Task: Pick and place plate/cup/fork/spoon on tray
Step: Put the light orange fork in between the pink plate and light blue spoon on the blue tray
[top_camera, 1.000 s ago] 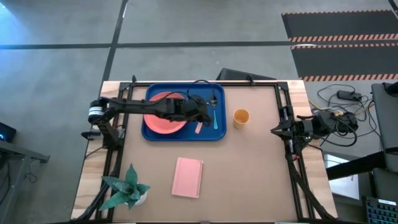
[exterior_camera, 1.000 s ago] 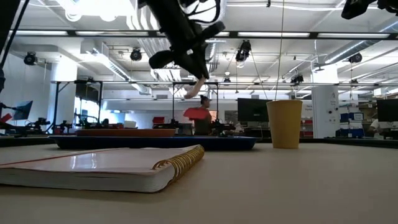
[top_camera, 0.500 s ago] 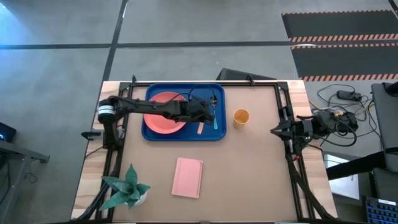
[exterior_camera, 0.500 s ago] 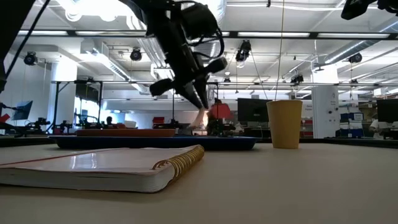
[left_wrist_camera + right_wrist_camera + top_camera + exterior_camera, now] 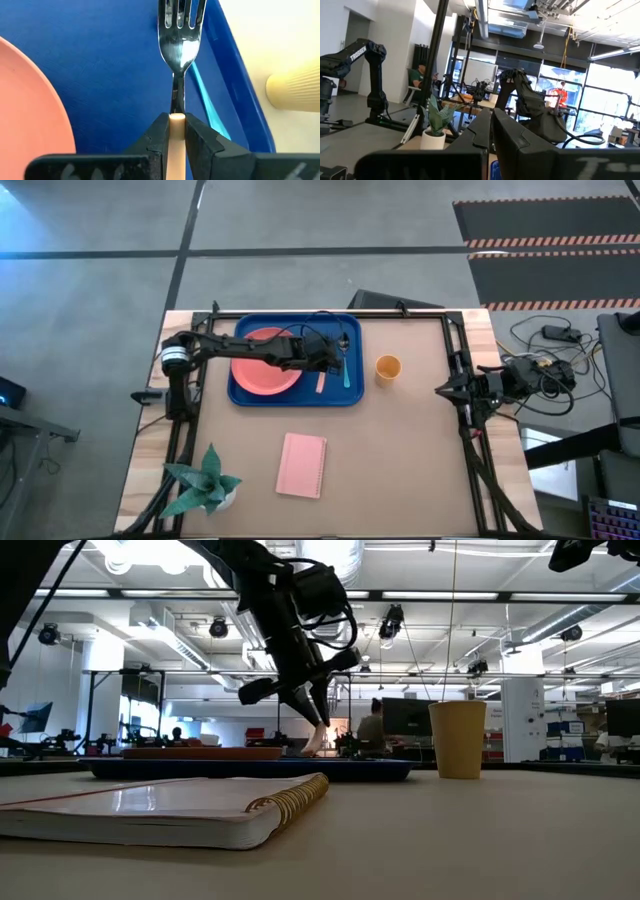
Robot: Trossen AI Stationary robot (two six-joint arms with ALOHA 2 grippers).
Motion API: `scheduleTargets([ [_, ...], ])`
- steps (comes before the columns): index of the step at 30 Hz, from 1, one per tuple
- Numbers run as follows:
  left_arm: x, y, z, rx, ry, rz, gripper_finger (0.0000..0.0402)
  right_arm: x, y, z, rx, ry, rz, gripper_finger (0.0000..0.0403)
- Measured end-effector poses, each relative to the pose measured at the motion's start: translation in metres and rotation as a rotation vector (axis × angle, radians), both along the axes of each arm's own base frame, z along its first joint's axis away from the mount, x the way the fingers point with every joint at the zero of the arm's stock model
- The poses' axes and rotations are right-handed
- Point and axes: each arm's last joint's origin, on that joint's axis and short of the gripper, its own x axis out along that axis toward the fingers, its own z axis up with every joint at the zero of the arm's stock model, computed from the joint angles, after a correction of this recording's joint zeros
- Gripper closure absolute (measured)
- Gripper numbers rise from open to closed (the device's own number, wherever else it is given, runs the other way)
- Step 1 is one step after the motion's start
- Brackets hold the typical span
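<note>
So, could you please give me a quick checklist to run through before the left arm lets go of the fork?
1. Left gripper shut on the fork handle: ok.
2. Fork over the tray: ok.
3. Fork tines clear of the spoon: not ok, they cover its bowl in the left wrist view.
4. Fork touching the tray floor: cannot tell.
5. Cup on the tray: not ok, it stands on the table beside it.
6. Right gripper parked at the table's right edge: ok.

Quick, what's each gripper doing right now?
Left gripper: shut on the fork, over the tray.
Right gripper: shut, empty, parked at the table's edge.
</note>
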Motion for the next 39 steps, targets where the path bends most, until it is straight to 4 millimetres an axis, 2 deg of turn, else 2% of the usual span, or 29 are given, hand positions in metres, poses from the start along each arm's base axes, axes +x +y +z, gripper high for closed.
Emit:
scheduleTargets([
  [10,0.001,0.004,-0.013,-0.023,0.037,-0.002,0.037,0.0,0.0,0.0,-0.001,0.001,-0.001,0.0394],
  [26,0.002,0.006,-0.015,-0.024,0.036,0.002,0.037,0.0,0.0,0.0,-0.001,0.001,-0.001,0.0394],
  [35,-0.006,0.007,-0.031,-0.055,0.047,0.051,0.037,0.0,0.0,0.0,0.0,0.001,0.0,0.0394],
  [39,-0.007,0.007,-0.032,-0.053,0.048,0.049,0.037,0.0,0.0,0.0,0.0,0.002,0.0,0.0394],
])
